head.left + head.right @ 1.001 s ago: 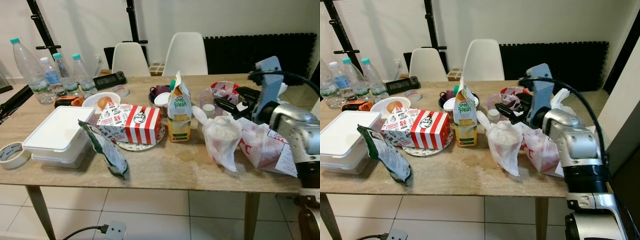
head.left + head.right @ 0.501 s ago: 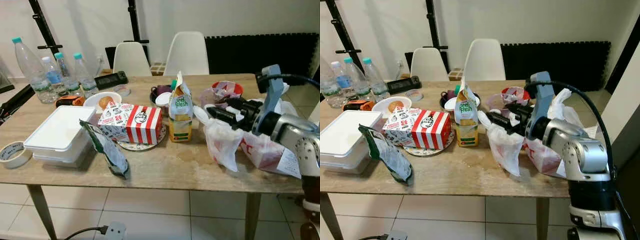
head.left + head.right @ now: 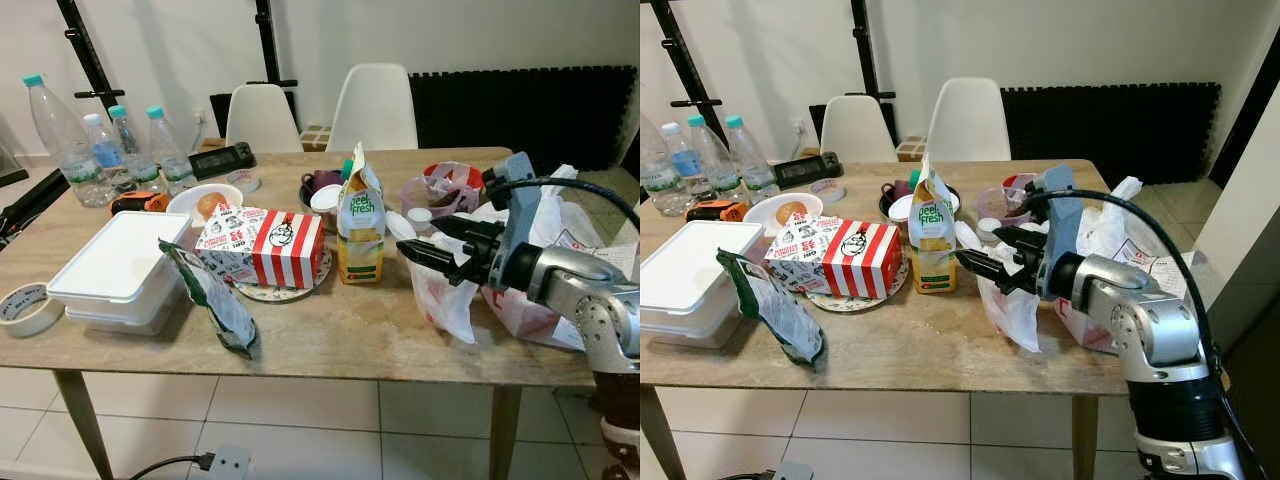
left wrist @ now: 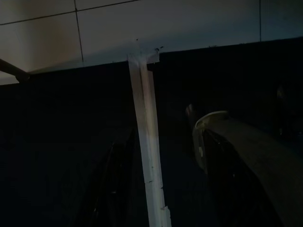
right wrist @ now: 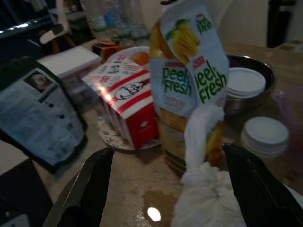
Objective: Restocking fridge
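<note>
The right gripper (image 3: 978, 263) was extended over the wooden table (image 3: 330, 335), its two black fingers (image 5: 90, 189) spread apart and holding nothing. Between the spread jaws, in the right wrist view, stood the knotted top of a white plastic bag (image 5: 201, 142); the fingers were on either side of the knot and did not visibly touch it. Straight beyond the jaws, just behind the knot, stood the opened juice carton (image 3: 359, 215), upright. Beside the carton, further out from the fingertips, a red-and-white striped food box (image 3: 262, 245) lay on a patterned plate (image 3: 275, 290). A dark snack packet (image 3: 210, 300) leaned against a white lidded container (image 3: 120, 265), well apart from the jaws. Behind the gripper's wrist lay a second red-and-white bag (image 3: 520, 310). Four water bottles (image 3: 95, 150) stood at the far corner. The left gripper hung idle in shade; its jaw state could not be determined.
</note>
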`<state>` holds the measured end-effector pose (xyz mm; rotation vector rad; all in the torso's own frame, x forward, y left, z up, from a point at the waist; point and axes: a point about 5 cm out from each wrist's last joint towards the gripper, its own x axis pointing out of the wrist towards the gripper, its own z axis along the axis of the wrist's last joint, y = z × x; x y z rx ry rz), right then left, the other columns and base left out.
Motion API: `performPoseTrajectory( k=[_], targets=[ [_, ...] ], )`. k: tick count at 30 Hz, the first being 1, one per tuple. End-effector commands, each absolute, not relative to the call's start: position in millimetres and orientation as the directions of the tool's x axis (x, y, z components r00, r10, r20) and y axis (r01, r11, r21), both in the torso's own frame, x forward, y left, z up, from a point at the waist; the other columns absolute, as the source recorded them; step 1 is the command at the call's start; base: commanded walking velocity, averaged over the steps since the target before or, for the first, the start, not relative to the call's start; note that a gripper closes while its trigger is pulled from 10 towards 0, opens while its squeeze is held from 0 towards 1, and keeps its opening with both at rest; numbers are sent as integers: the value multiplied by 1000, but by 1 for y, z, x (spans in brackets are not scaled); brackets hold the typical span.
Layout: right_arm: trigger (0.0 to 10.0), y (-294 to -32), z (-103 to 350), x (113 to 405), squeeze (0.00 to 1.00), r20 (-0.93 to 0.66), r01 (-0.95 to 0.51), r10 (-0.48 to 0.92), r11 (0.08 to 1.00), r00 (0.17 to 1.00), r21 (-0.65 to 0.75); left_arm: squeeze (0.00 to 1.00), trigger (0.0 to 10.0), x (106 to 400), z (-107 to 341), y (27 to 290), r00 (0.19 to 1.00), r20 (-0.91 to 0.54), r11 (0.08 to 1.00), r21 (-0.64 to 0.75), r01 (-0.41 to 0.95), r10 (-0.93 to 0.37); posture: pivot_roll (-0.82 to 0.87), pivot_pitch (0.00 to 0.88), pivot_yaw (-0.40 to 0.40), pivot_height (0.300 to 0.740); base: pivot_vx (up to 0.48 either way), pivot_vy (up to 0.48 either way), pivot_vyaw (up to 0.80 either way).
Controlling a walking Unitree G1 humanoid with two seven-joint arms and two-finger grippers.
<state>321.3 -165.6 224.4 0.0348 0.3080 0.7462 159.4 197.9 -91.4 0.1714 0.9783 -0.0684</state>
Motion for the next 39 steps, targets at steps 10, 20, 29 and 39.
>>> performPoseTrajectory(
  k=[10, 20, 29, 39],
  targets=[
    [10000, -161, 213, 323, 0, -287, -651, 661, 745, 693, 143, 0, 10000, 152, -94, 199, 538, -843, 982, 125, 143, 28, -74, 27, 39, 740, 0, 0, 0],
    [10000, -136, 266, 340, 0, 108, -635, 625, 756, 773, 160, 0, 10000, 161, -89, 207, 550, -835, 981, 130, 141, 32, -75, 30, 44, 740, 0, 0, 0],
    [10000, -98, 282, 370, 1000, 172, -599, 574, 766, 801, 233, 0, 10000, 170, -87, 200, 575, -818, 983, 120, 139, 19, -68, 38, 32, 740, 0, 0, 0],
    [10000, -66, 277, 392, 0, 133, -522, 505, 820, 853, 237, 0, 10000, 170, -87, 200, 579, -815, 985, 115, 129, 20, -65, 49, 23, 740, 0, 0, 0]
  ],
)
